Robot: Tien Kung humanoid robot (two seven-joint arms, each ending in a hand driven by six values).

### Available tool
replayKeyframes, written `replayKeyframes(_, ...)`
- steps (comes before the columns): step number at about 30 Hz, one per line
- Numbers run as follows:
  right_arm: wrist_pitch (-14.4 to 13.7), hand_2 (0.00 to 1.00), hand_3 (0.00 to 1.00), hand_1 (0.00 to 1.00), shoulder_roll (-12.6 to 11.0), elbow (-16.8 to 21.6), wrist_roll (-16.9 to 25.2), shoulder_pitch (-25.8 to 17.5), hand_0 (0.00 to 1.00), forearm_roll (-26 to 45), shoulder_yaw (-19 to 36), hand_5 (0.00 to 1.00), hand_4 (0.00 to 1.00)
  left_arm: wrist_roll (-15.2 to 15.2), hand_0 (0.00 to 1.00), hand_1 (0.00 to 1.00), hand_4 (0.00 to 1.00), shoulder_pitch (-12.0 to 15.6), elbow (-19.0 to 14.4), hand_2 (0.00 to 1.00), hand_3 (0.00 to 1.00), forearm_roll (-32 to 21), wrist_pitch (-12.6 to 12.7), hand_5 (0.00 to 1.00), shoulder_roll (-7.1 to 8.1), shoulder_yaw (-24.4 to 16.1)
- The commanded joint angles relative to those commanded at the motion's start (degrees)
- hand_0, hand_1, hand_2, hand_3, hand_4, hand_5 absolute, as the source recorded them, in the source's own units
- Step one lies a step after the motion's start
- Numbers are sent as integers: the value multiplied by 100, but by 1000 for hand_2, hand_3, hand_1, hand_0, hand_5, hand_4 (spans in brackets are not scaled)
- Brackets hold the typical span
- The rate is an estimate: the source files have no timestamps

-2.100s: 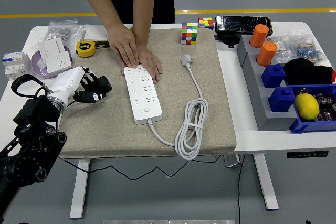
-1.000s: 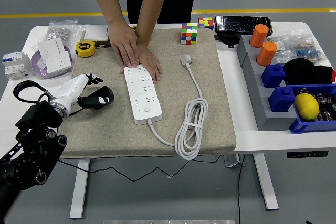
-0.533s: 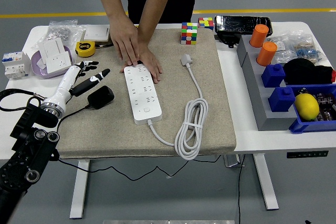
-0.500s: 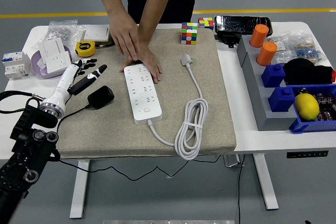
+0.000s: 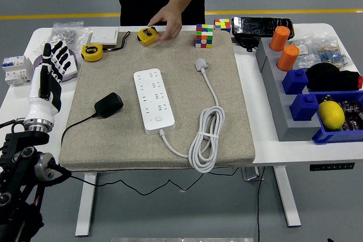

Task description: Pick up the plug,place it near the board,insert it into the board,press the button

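Holding up white left hand (image 5: 48, 75), black fingers (image 5: 58, 54) spread, gripping nothing; black plug (image 5: 108, 105) lying beside white power strip (image 5: 153, 101).

The scene was brightly and evenly lit from overhead, with no harsh glare. Shadows were soft and short: a faint one lay under the black plug (image 5: 108, 105) on the mat (image 5: 125, 140), and another along the coiled white cable (image 5: 205, 140) near the mat's front edge. The white table (image 5: 266, 157) looked bright but not blown out. Focus stayed sharp across the table; the robot's left hand (image 5: 50, 69) at the table's left edge showed crisply, without motion blur. Straight edges showed little bending toward the corners.
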Motion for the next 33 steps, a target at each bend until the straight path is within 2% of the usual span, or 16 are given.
replayKeyframes(1,2,749,782,762,3,0,-6,-10,859,-14,6,880,998,-25,914,929,998,26,-75,889,866,-223,26,998,-8,-7)
replayKeyframes(2,5,749,782,762,6,0,-10,-19,859,-24,5,880,998,-38,843,873,998,56,-151,850,819,-447,42,998,-22,-14)
replayKeyframes(4,8,749,782,762,14,0,-13,-33,859,-37,5,880,998,-45,843,873,998,123,-288,850,819,-796,55,998,-52,-30)
replayKeyframes(5,9,749,782,762,19,0,-13,-38,859,-40,2,880,998,-40,843,873,998,174,-367,850,819,-766,62,998,-52,-50)
replayKeyframes(8,11,749,782,762,27,0,-6,-46,859,-51,-5,879,998,-28,835,864,998,275,-481,837,815,-549,86,998,-52,-110)
replayKeyframes(16,16,749,782,762,43,0,-6,-82,859,-90,2,879,998,167,858,891,998,400,-452,857,833,238,19,998,-52,-261)
replayKeyframes(22,21,749,782,762,53,0,-5,-84,859,-84,-9,879,998,397,868,898,998,430,-478,859,837,621,-175,998,-52,-264)
replayKeyframes(33,17,750,783,762,48,0,0,-87,858,-63,3,879,998,598,848,867,998,467,-566,828,808,1009,-208,998,-51,-236)
